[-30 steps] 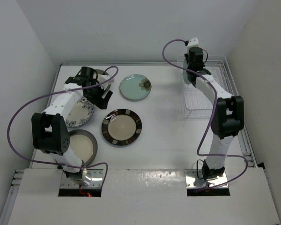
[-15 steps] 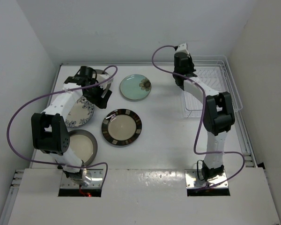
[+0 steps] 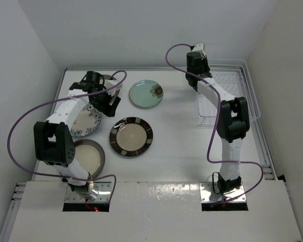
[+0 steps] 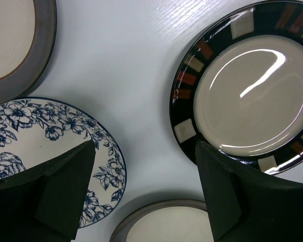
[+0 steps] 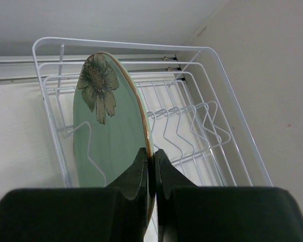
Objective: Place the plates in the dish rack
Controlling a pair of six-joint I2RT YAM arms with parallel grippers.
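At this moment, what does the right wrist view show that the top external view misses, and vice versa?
Right wrist only: a mint green flower plate, upright on edge, pinched at its rim by the right gripper. Top external only: the left gripper and five plates lying flat on the table: a second mint green plate, the brown-striped plate, the blue floral plate, two cream dark-rimmed plates. Both: the white wire dish rack.

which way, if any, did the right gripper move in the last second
Yes, the right gripper moved left, to the white wire dish rack's left edge.
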